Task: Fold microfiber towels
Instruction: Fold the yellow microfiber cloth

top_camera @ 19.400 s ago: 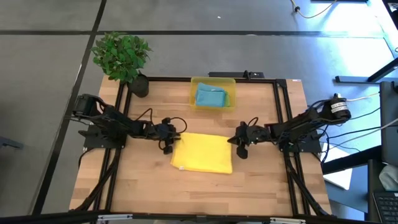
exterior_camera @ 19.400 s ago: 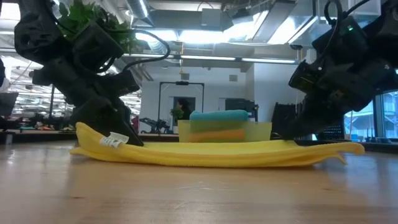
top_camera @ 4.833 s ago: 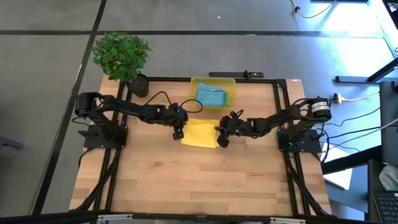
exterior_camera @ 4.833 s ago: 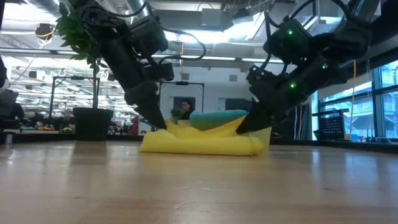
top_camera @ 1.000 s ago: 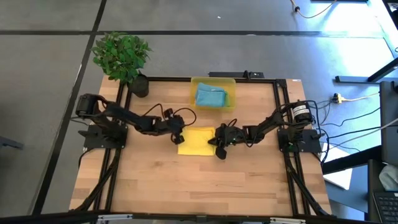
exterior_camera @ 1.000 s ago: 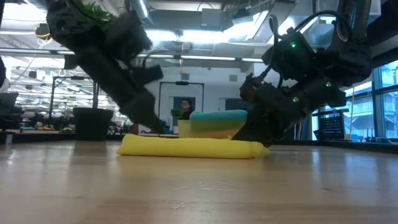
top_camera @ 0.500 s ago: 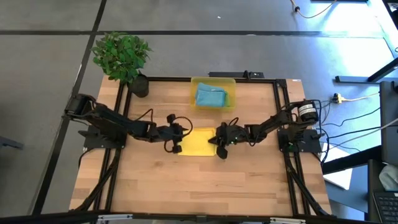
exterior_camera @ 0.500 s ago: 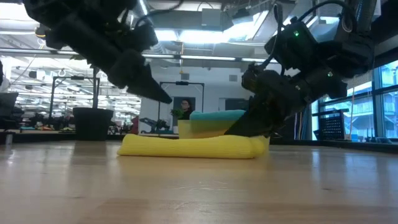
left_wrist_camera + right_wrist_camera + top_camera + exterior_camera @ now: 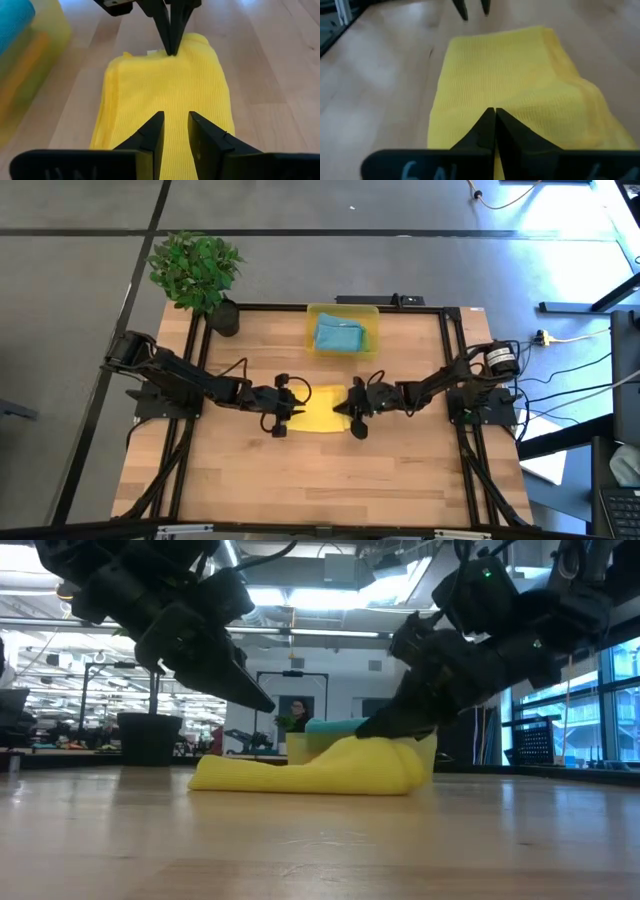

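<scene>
Folded yellow towel (image 9: 318, 409) near the middle of the bench (image 9: 330, 480), lying flat at the left-arm end, bunched and lifted at the right-arm end. In the low view, raised hump of cloth under the right arm, remainder flat on the wood.

Right pincer (image 9: 494, 116) pressed shut on the towel's raised edge, dark fingers meeting in a point with yellow fabric pinched between them; seen from the left wrist view as a closed dark wedge at the towel's far end. Left pincer (image 9: 174, 126) poised just above the towel's opposite end, fingers (image 9: 153, 131) a narrow gap apart with nothing between them, clear of the cloth in the low view.

Translucent yellow bin (image 9: 343, 330) at the back edge of the bench, middle, well apart from the yellow towel. Inside it a folded teal-blue towel (image 9: 339, 336) on top; from the low view, an orange band (image 9: 322, 748) beneath the teal one, partly hidden by the lifted yellow cloth.

Potted green plant (image 9: 197, 272) at the back left corner of the bench. Black frame rails (image 9: 453, 360) along the bench's sides and back. Beyond the bench in the low view, an open office room with a person (image 9: 296, 714) standing far off.
</scene>
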You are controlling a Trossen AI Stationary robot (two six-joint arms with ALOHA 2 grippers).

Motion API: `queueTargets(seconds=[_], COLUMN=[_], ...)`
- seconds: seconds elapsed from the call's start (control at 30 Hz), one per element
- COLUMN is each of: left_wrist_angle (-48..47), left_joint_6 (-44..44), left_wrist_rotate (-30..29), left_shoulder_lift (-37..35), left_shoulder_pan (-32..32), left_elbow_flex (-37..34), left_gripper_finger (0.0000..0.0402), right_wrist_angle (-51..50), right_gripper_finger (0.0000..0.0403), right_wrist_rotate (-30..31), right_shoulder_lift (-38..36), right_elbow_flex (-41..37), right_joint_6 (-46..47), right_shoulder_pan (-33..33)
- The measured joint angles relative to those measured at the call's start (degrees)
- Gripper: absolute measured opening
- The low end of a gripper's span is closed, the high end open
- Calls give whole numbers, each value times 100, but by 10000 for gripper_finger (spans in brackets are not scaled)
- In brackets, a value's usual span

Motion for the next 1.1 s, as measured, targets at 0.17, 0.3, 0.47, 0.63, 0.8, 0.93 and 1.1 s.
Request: queueTargets(seconds=[0.17, 0.3, 0.47, 0.63, 0.8, 0.93, 1.1], left_wrist_angle=[16, 19, 21, 22, 22, 20, -222], left_joint_6=[-9, -29, -39, -46, -20, -14, 0], left_wrist_rotate=[-2, -4, -7, -9, -9, -12, -280], left_shoulder_lift=[1, 1, 1, 3, 3, 3, 3], left_shoulder_pan=[-2, 7, 8, 7, 7, 30, 92], left_elbow_flex=[0, 0, 0, 0, 2, 1, 2], left_gripper_finger=[78, 78, 78, 78, 78, 78, 78], right_wrist_angle=[-107, -274, -685, -744, -646, -330, -268], right_gripper_finger=[14, 24, 85, 155, 173, 158, 130], right_wrist_rotate=[406, 659, 1054, 1648, 1347, 602, 284], right_shoulder_lift=[-117, -122, -109, -202, -590, -604, -448], right_elbow_flex=[9, 9, 9, 9, 9, 11, 15], right_joint_6=[39, 3, 14, 11, -145, -112, -92], right_shoulder_pan=[3, -1, 3, -3, 89, 352, 823])
